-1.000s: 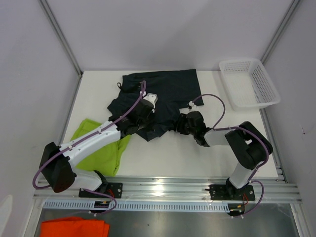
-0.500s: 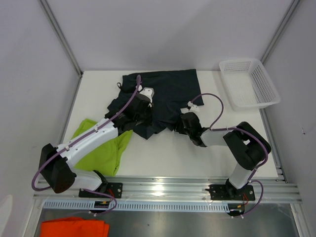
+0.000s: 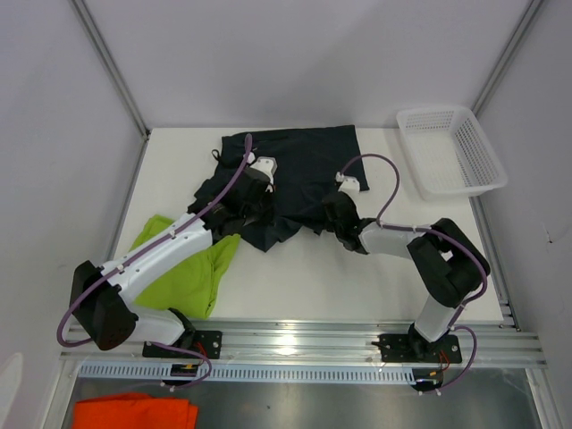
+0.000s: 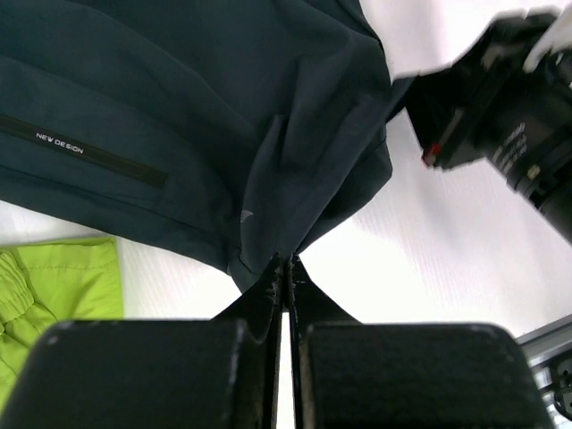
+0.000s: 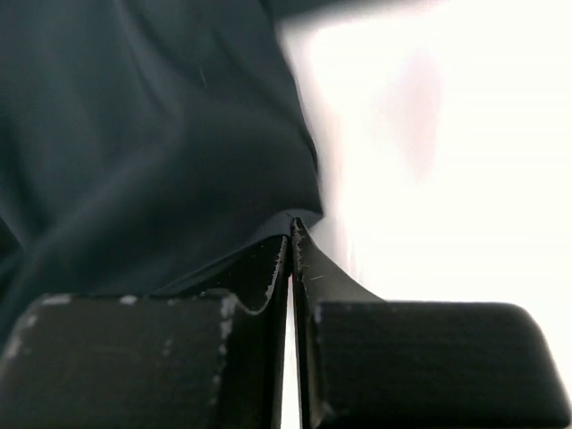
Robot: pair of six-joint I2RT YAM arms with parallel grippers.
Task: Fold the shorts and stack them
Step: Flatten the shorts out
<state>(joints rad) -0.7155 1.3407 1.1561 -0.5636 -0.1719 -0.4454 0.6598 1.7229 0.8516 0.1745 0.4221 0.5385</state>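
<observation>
The dark navy shorts point(image 3: 299, 165) lie spread and rumpled on the far middle of the table. My left gripper point(image 3: 253, 201) is shut on a fold of their near edge; the left wrist view shows the dark shorts point(image 4: 223, 107) pinched at the tips of the left gripper point(image 4: 286, 261). My right gripper point(image 3: 332, 214) is shut on their right near hem, with the dark shorts point(image 5: 152, 134) caught at the tips of the right gripper point(image 5: 291, 225). The lime green shorts point(image 3: 183, 273) lie crumpled at the near left, partly under the left arm.
A white plastic basket point(image 3: 451, 152) stands at the far right corner. An orange cloth point(image 3: 134, 413) lies below the table's near rail. Grey walls close in the table on three sides. The right arm's black wrist point(image 4: 500, 98) shows in the left wrist view.
My right gripper has slid toward the dark shorts' hem and shut on it. My left gripper, shut on the fabric, has shifted a little farther away.
</observation>
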